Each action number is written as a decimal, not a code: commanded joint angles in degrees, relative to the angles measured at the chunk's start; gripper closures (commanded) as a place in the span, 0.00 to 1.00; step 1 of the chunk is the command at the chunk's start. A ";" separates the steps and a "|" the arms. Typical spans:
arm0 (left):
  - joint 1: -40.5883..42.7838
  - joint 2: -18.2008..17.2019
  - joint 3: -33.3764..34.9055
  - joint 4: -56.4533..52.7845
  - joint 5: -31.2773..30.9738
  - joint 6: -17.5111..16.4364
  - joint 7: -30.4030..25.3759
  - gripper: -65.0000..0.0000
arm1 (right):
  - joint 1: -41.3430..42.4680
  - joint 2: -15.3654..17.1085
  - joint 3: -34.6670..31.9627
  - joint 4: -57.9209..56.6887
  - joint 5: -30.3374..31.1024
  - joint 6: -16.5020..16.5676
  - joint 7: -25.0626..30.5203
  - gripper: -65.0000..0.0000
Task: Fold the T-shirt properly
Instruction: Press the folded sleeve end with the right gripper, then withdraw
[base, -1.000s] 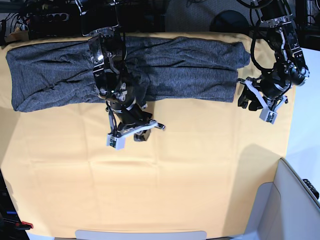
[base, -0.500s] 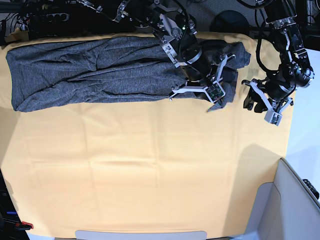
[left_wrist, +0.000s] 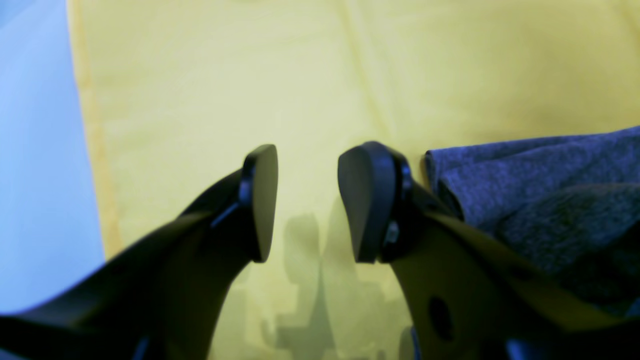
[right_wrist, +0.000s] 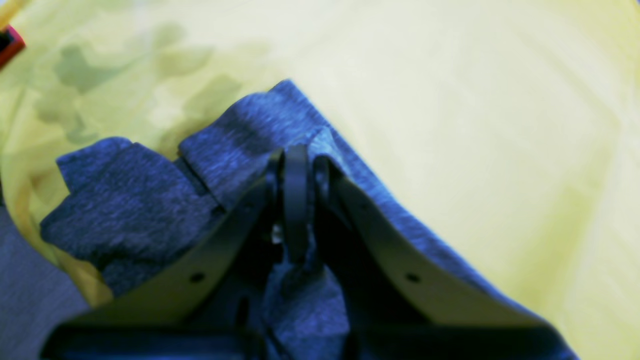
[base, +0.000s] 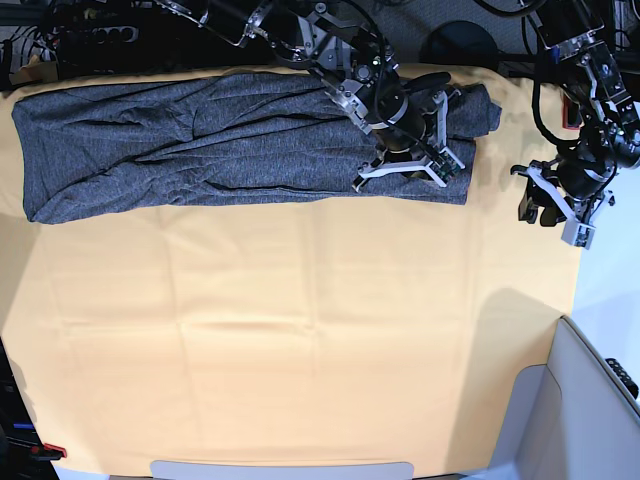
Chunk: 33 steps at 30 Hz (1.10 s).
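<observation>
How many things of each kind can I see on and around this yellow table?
Dark heather-grey knit long-sleeved shirt: 1
Yellow-orange table cloth: 1
Black robot arms with fingers: 2, the left gripper and the right gripper
Total: 4

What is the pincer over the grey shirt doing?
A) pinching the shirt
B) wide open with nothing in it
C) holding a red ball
A: the right pincer is shut on a fold of the grey shirt, with the cloth bunched around its tips.
</observation>
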 joint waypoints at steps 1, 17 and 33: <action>-0.63 -0.89 -0.41 1.08 -0.91 -0.17 -1.22 0.64 | 0.81 -1.36 -0.07 -0.12 -0.53 0.36 1.47 1.00; -0.55 -0.89 -0.41 1.08 -0.91 -0.17 -0.60 0.64 | 6.44 -2.33 -10.88 -5.75 -0.53 4.49 1.73 0.55; 1.39 -0.62 -7.80 0.29 -6.10 -3.55 13.82 0.57 | 1.78 2.77 20.68 16.14 -0.53 -2.01 1.73 0.55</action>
